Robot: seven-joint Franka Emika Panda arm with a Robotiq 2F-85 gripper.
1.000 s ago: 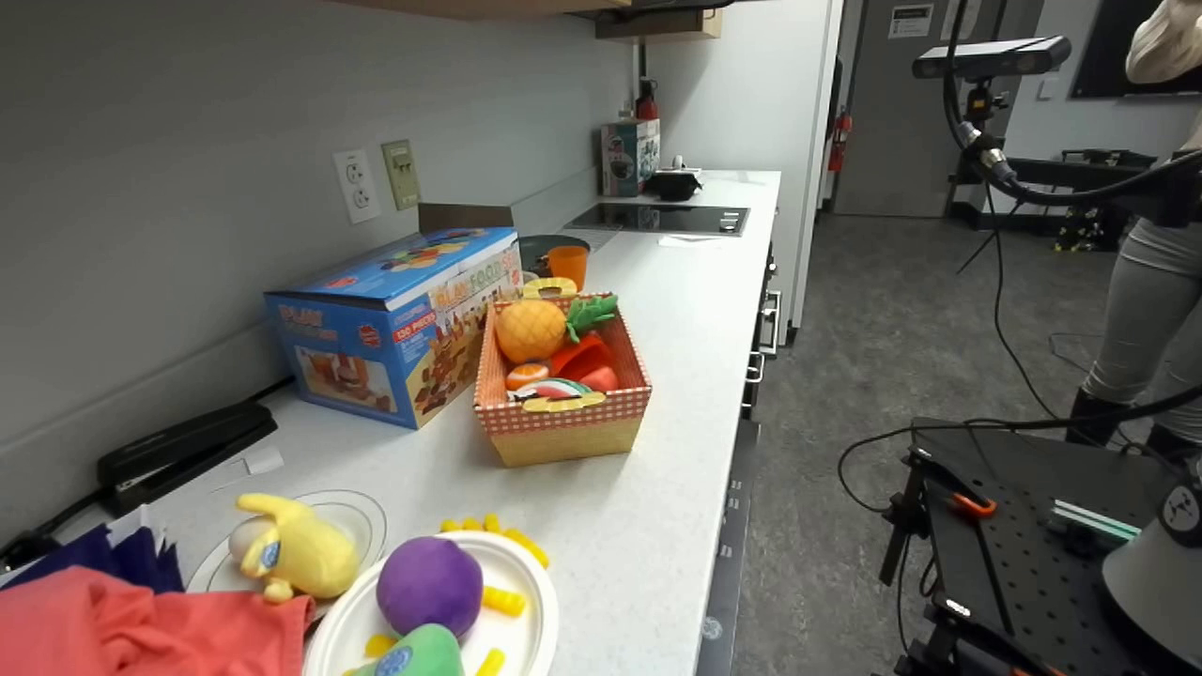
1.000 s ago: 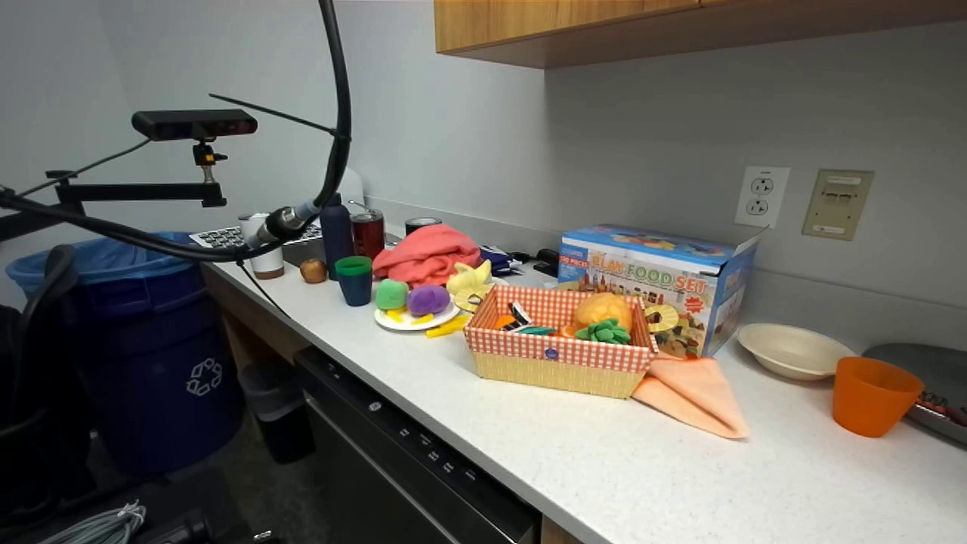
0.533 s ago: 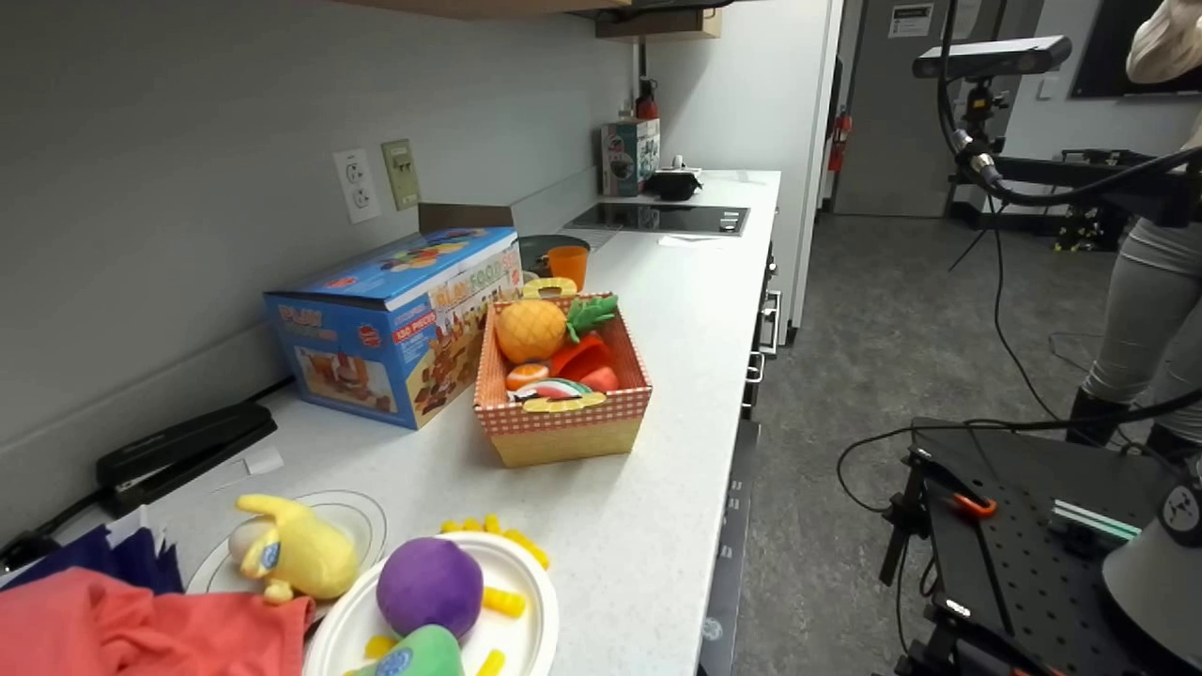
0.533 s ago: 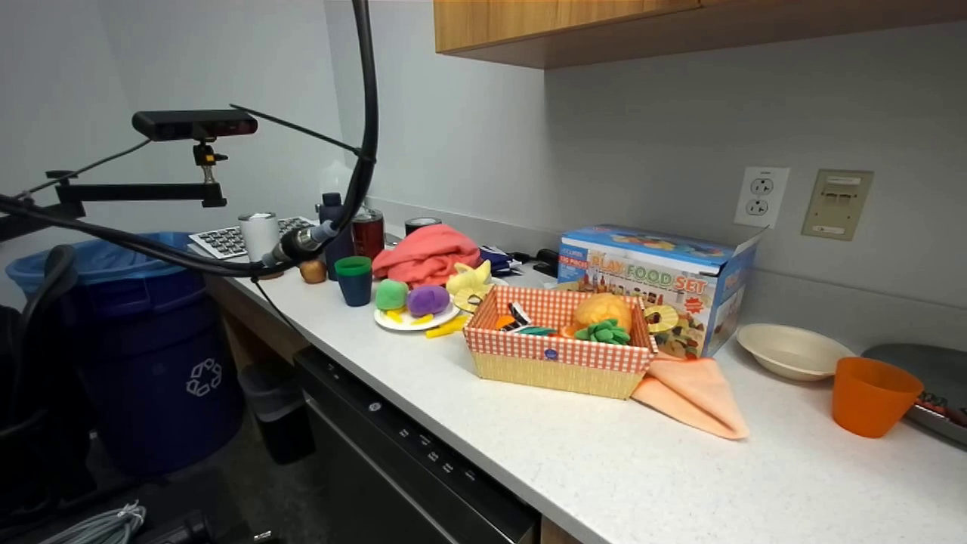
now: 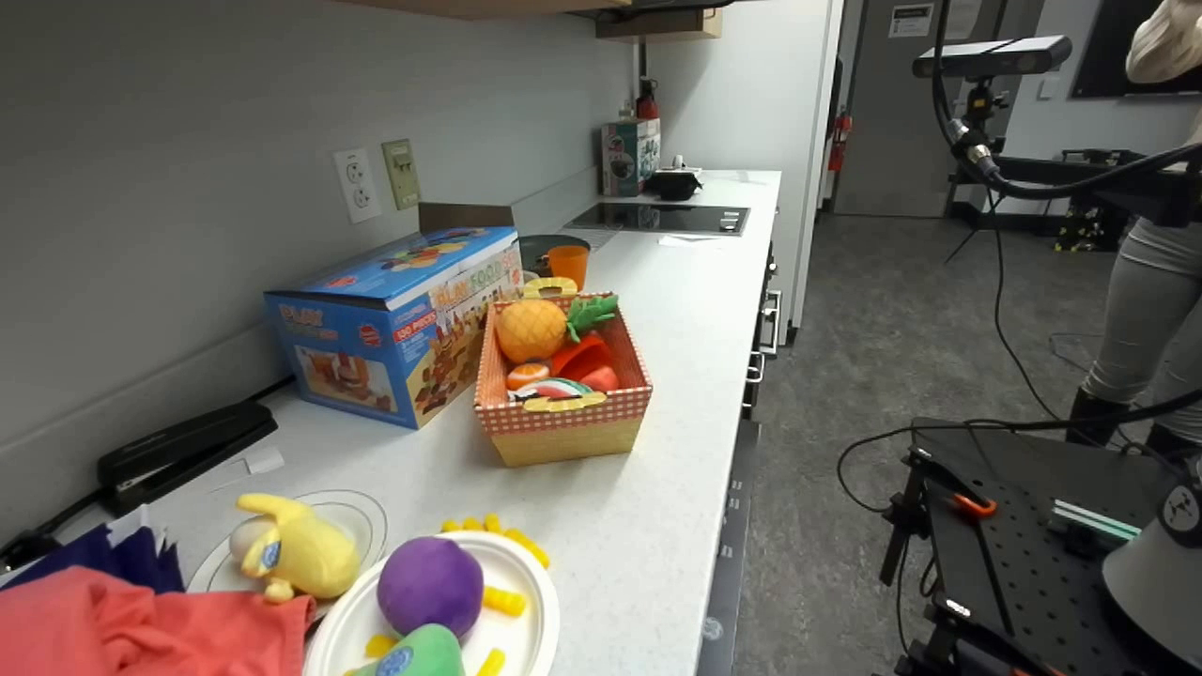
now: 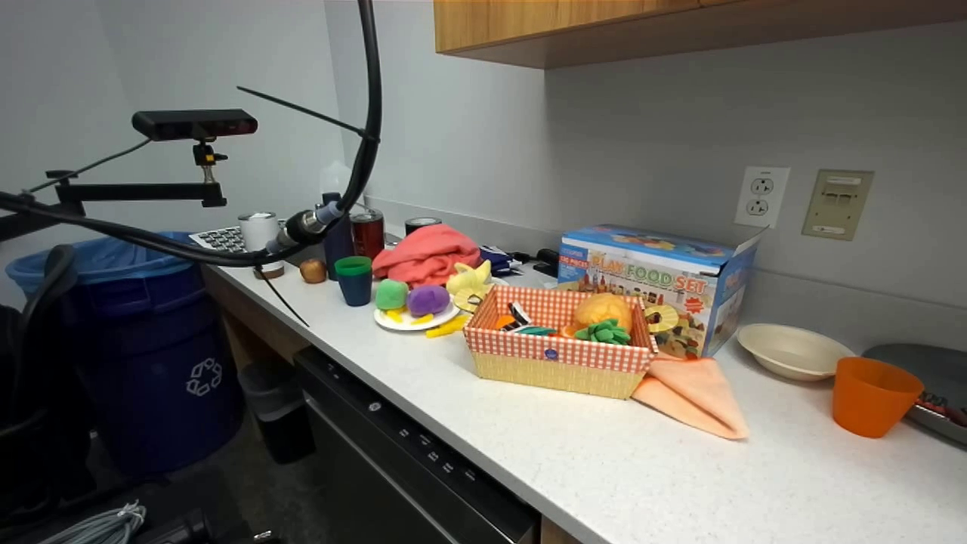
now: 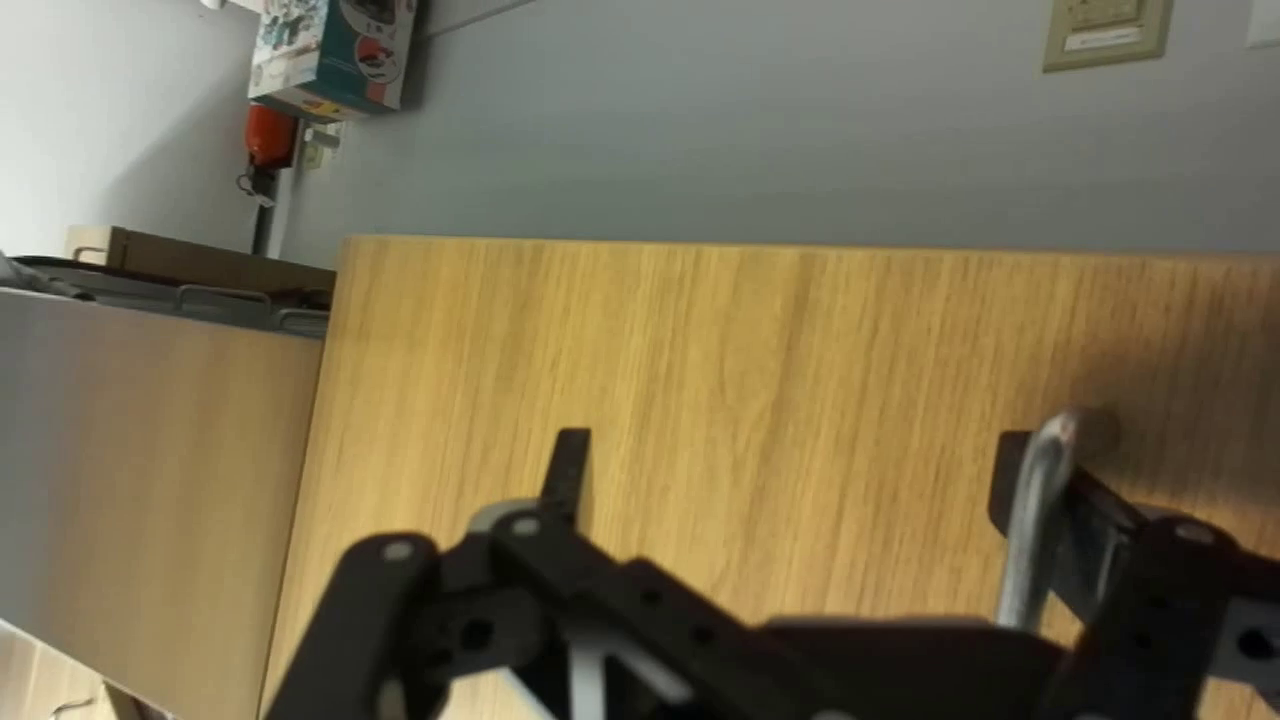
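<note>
Black pincer [image 7: 790, 470] gapes wide, finger [image 7: 1009, 480] behind metal handle [image 7: 1036, 525].

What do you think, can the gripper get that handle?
Probably yes: the gripper is open, the handle crosses in front of one finger in the wrist view, and nothing seems to block it.

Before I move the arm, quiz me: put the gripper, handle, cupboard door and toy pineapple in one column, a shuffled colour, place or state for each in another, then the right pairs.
Column one
1. gripper
2. handle
3. cupboard door
4. toy pineapple

Column two
A. inside the checked basket
B. flat and wood-grained
C. open
D. silvery, overlapping one of the fingers in the wrist view

Pairs: 1-C, 2-D, 3-B, 4-A.
</note>
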